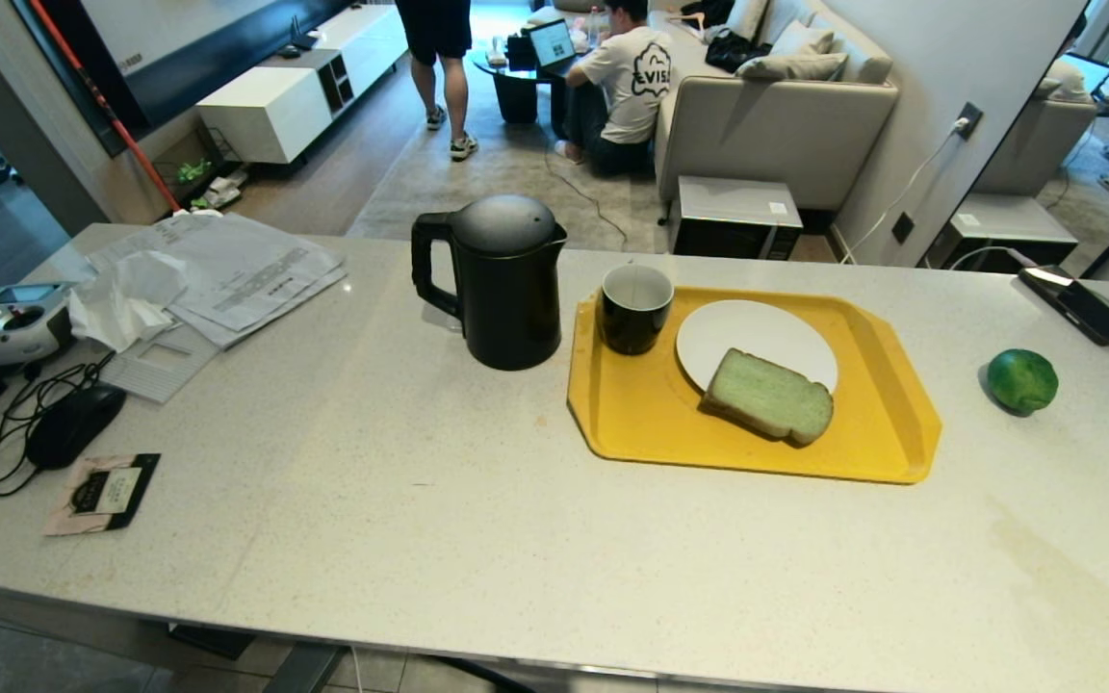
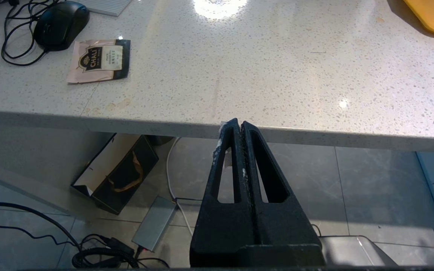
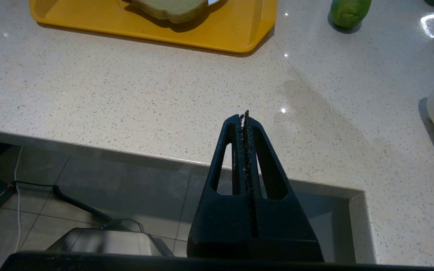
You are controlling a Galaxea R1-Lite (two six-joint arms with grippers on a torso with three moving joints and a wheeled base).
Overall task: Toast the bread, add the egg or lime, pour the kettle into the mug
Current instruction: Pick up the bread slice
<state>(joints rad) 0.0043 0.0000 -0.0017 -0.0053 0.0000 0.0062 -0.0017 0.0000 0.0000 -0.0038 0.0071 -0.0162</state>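
Nothing started, by the look of it. Left gripper [image 2: 240, 126] was clenched empty at the near edge of the pale speckled stone surface [image 1: 420, 539]. Tall matte black kettle [image 1: 502, 282] stood left of the yellow plastic tray [image 1: 891, 433]. On the tray: glossy black mug [image 1: 634, 307], then the pale green bread slice [image 1: 769, 396], half on a white plate [image 1: 757, 332]. Glossy green lime [image 1: 1022, 380] lay further right. Right gripper [image 3: 245, 114] clenched empty. No egg visible, toaster only partly in view; toasting, topping, pouring all remained.
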